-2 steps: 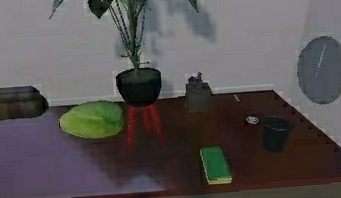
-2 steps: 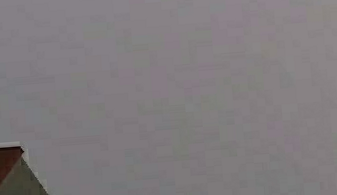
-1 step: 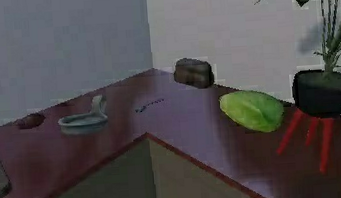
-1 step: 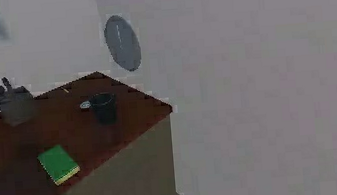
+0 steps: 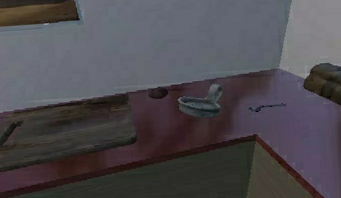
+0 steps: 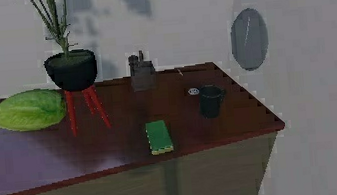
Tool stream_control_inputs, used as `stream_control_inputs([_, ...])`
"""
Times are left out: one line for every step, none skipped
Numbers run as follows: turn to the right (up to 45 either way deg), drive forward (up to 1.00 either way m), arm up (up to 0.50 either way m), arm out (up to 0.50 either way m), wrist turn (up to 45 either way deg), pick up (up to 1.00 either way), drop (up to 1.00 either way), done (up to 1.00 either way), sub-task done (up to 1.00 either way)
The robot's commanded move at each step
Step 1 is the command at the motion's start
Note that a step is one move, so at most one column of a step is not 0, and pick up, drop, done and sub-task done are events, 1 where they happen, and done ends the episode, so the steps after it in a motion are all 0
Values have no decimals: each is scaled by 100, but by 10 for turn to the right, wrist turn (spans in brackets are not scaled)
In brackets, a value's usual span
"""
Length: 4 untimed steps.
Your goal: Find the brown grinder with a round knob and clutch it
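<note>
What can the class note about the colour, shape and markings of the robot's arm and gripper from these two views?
Nothing of their colour, shape or markings can be told here. The arm side view gives a dark red countertop, a green flat pad, a black cup and a plant pot on red legs.

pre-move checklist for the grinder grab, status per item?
1. Target confirmed: cannot tell. A dark boxy thing with a stub on top is the best candidate.
2. Candidate upright on the counter: ok.
3. Room beside it: ok. The black cup and the potted plant both stand apart from it.
4. Straight approach from the counter's near edge: not ok. A green pad lies in front and may be in the way.
5. Rival candidate ruled out: cannot tell. A small dark round thing sits on the counter in the forward view.
</note>
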Motion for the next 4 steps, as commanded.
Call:
stream_control_inputs([0,0,50,0,0,0,0,0,0])
stream_control_inputs([0,0,38,0,0,0,0,0,0])
stream_control_inputs([0,0,0,50,0,0,0,0,0])
stream_control_inputs([0,0,0,0,450,0,0,0,0])
